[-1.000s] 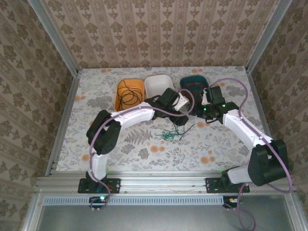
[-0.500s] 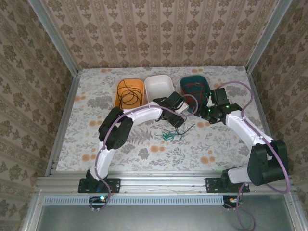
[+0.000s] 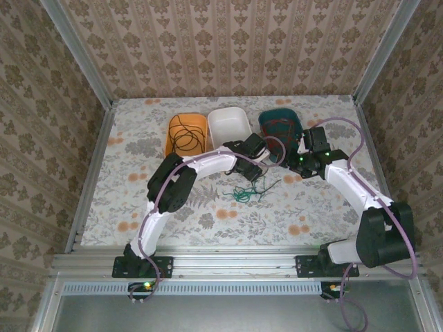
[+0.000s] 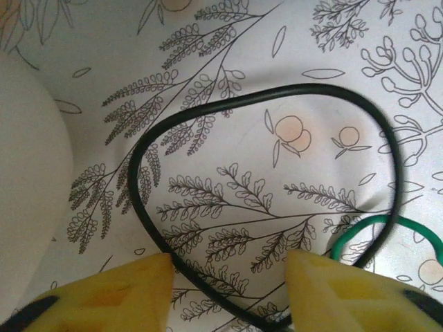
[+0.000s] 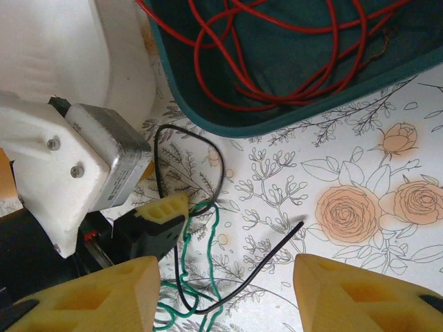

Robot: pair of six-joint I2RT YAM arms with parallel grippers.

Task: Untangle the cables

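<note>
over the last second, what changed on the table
The left gripper came down toward the near edge onto the loose tangle; its open fingers now straddle the black cable. Its elbow swung right. The right gripper shifted slightly right, open. Nothing visibly taken hold of or let go. The green cable and three bins stayed put.

Green cable [image 4: 385, 218] mostly off-frame, btm-rt.

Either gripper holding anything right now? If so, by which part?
Nothing is held. The left gripper is open, straddling the thin black cable at its loop without clamping it; the right gripper is open too.
</note>
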